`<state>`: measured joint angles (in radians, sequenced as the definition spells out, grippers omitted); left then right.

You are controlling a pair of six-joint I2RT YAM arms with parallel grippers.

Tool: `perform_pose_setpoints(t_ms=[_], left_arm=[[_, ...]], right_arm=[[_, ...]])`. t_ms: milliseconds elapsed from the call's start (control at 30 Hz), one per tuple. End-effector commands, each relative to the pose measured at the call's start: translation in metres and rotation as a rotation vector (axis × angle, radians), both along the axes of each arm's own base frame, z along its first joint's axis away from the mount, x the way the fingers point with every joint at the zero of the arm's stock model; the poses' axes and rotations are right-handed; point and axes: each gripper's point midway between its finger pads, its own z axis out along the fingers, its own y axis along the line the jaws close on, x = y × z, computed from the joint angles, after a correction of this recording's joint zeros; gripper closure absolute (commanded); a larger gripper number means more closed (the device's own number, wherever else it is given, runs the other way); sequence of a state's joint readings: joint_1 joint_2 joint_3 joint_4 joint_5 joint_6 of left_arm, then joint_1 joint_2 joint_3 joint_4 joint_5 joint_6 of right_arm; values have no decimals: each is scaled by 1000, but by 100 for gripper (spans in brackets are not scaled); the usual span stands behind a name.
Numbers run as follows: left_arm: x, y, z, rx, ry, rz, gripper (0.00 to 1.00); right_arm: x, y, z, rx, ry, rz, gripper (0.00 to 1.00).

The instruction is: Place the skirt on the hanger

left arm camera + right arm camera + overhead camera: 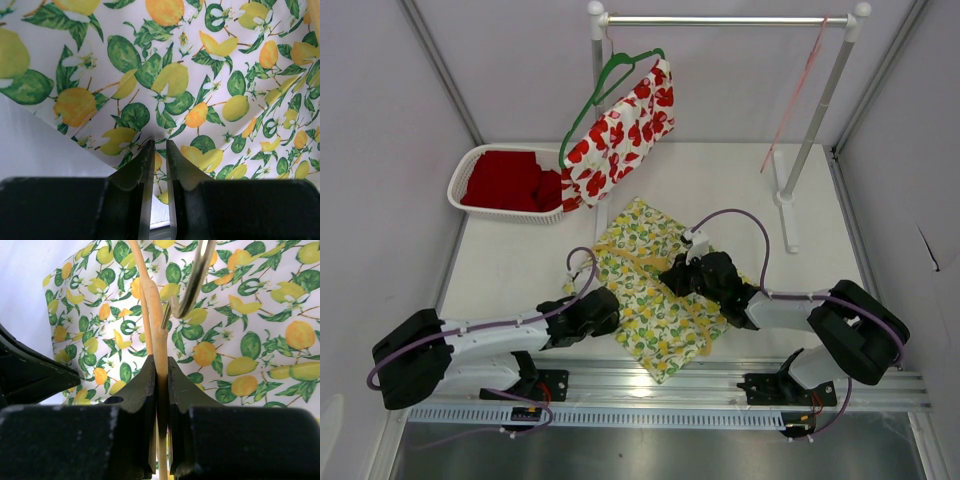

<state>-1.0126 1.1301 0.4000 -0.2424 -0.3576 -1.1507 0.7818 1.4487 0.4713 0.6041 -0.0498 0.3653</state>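
**Hanger gripped, skirt edge next**

The right gripper (160, 371) is clamped on the tan hanger (152, 305), which lies on the lemon-print skirt (655, 320) spread mid-table (520, 270). The left gripper (159, 150) is almost closed at the skirt's near-left edge; whether it pinches cloth is unclear. The next move probably needs the fabric lifted onto the hanger.

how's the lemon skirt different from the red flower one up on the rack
The lemon skirt lies spread on the table; the red-flowered garment hangs on the rack. The lemon skirt shows yellow fruit and green leaves; the red-flowered garment shows red blooms. A tan hanger, pinched in the right claw, lies on the lemon skirt; the red-flowered garment is on a green hanger. Both are white-ground prints.
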Motion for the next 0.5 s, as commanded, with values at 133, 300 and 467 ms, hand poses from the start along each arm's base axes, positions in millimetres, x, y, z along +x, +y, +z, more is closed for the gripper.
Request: perform_pose_setpoints(t_ms=[133, 300, 467], left_arm=[[-20, 31, -22, 106, 73, -21, 80], [-24, 35, -26, 111, 89, -26, 81], [-25, 35, -24, 111, 87, -31, 81]], right_arm=[[17, -45, -23, -191, -33, -170, 100], [24, -42, -13, -190, -72, -190, 100], [27, -48, -15, -218, -92, -220, 100]])
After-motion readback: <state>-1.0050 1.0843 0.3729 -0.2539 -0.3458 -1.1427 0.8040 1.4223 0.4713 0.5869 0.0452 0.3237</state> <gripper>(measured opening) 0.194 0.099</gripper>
